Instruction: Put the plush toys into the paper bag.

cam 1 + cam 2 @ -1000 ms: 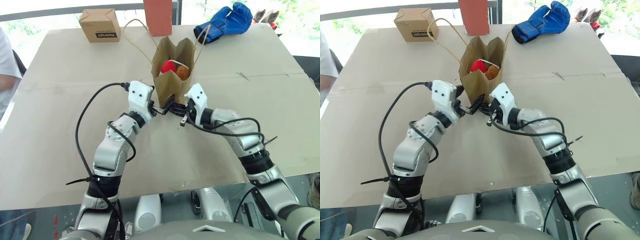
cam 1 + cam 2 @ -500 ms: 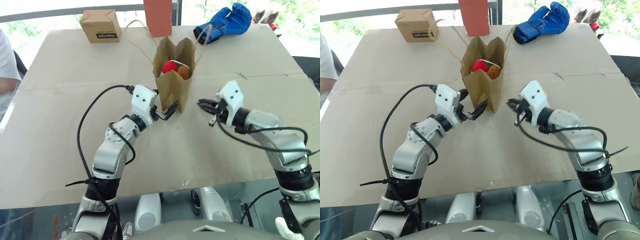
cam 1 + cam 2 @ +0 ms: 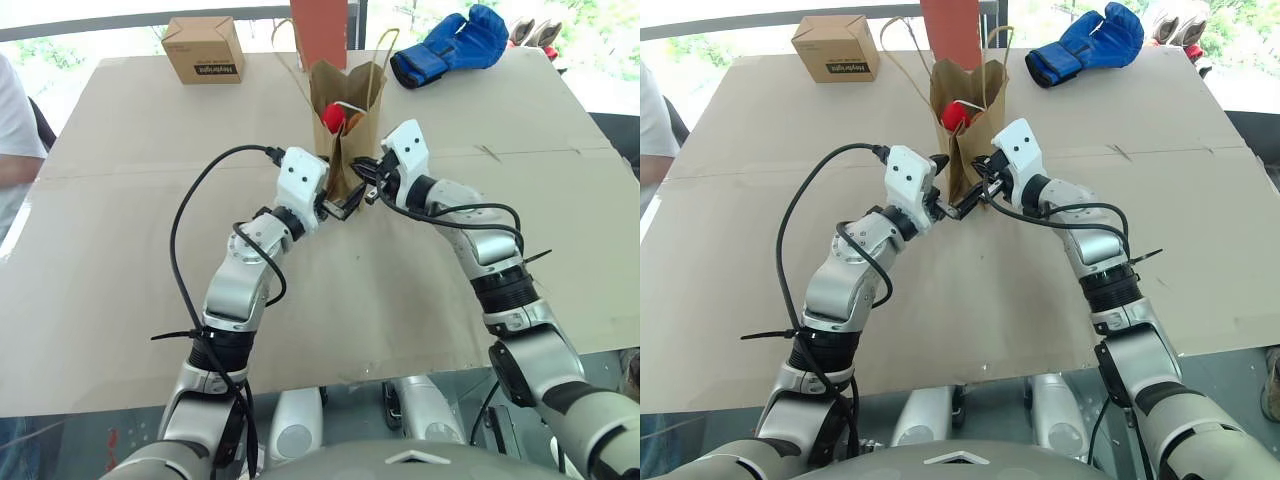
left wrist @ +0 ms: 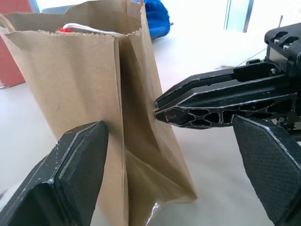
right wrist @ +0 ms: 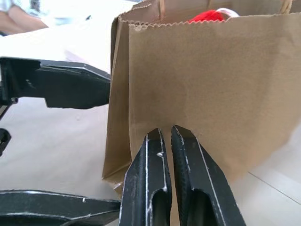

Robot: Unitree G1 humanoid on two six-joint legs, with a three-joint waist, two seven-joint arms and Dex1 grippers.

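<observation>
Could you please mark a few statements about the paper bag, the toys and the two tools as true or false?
1. The paper bag stands upright on the table. True.
2. The left tool is shut. False: its fingers stand wide open beside the bag.
3. The right tool is shut, with nothing between its fingers. True.
4. The red-ended plush toy lies on the table beside the bag. False: it sits inside the bag.
5. The blue boxing glove is inside the bag. False: it lies on the table beyond the bag.
</observation>
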